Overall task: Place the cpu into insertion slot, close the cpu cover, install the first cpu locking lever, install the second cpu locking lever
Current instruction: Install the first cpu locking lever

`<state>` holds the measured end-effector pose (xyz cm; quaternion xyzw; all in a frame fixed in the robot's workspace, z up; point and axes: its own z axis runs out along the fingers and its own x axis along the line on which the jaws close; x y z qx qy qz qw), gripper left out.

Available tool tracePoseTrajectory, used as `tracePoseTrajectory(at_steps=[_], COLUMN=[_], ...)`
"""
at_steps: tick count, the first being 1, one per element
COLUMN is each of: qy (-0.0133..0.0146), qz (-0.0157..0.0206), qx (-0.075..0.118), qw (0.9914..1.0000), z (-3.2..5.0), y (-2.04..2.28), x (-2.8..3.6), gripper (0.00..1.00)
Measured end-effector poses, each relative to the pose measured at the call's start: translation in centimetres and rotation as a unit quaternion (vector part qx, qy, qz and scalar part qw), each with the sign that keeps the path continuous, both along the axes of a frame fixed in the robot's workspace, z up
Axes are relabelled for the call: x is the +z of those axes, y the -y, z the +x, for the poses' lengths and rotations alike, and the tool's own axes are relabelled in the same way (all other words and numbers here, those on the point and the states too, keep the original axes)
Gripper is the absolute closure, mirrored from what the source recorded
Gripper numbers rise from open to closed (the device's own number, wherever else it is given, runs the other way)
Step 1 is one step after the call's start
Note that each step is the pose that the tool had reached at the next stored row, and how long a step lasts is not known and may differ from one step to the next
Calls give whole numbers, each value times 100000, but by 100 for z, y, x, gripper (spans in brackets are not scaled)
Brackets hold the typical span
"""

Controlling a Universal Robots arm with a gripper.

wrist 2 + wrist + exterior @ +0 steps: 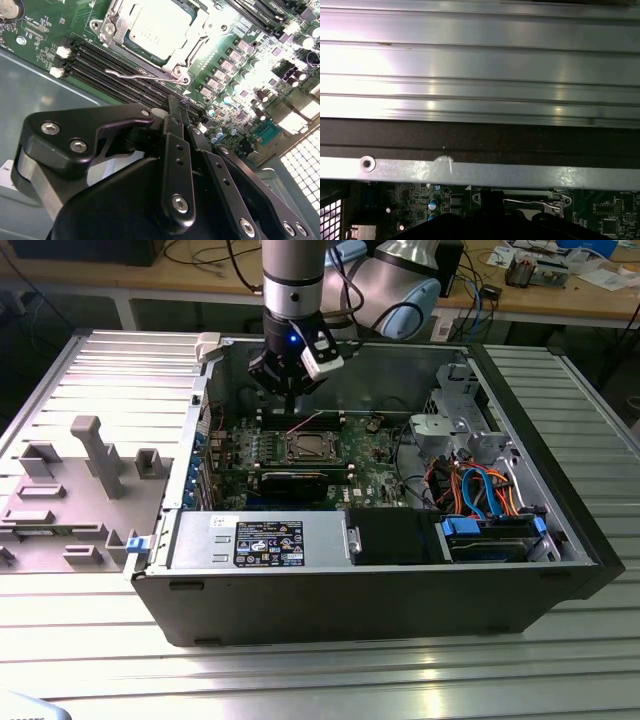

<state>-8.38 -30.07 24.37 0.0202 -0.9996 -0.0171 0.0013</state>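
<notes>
One cpu (159, 26) sits under one cpu cover (202, 31); gripper (180, 117) seemingly closed, empty.

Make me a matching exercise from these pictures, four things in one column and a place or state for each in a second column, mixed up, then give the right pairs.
Things:
1. cpu
2. cpu cover
3. locking lever
4. gripper

Places or states:
A. thin wire rod sticking out at an angle from the socket's corner, over the memory slots
B. hovering above the board beside the socket, holding nothing
C. silvery frame closed down around the chip
D. seated in the socket, pale metal top showing

Pairs: 1-D, 2-C, 3-A, 4-B
</notes>
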Motion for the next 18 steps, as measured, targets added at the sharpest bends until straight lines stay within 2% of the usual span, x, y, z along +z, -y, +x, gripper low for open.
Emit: tracePoseTrajectory(at_steps=[18], qy=[1], qz=[-2], qx=[0], qw=[100000], z=[9], y=[0], x=[-42], gripper=[89])
